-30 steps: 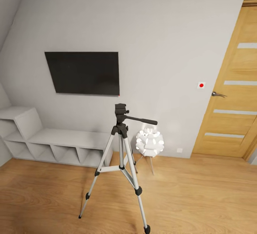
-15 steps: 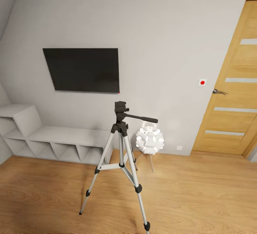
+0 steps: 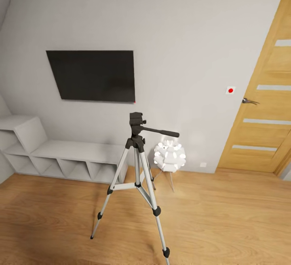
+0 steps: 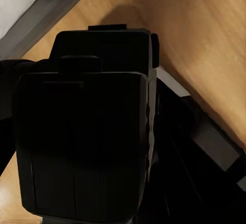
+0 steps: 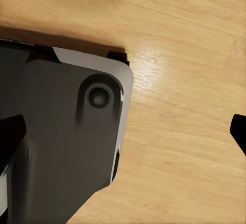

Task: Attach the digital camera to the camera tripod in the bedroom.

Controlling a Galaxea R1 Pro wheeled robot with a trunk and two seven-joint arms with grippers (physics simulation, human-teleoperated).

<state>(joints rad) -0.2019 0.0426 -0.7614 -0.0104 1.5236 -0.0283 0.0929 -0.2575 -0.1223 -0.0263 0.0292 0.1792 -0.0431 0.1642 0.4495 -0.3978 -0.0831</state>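
The camera tripod (image 3: 136, 125) stands upright on the light wood floor in the middle of the head view, with silver legs spread and its black pan handle (image 3: 161, 131) pointing right. Nothing sits on its head. In the left wrist view a black boxy body, the digital camera (image 4: 102, 55), sits very close to the lens, and my left gripper (image 4: 87, 142) is shut on it; its lens and red dot are hidden. My right gripper (image 5: 123, 134) hangs open over the floor, its dark fingertips (image 5: 7, 134) far apart with nothing between them.
A black wall TV (image 3: 93, 75) hangs above a low grey shelf unit (image 3: 76, 151) at the left. A white clustered-shade lamp (image 3: 169, 155) stands just behind the tripod. A wooden door (image 3: 262, 107) is at the right. My dark base (image 5: 61, 131) shows beside the right gripper.
The whole head view has shifted a little, as the camera tilted downward. The tripod and furniture stand where they were.
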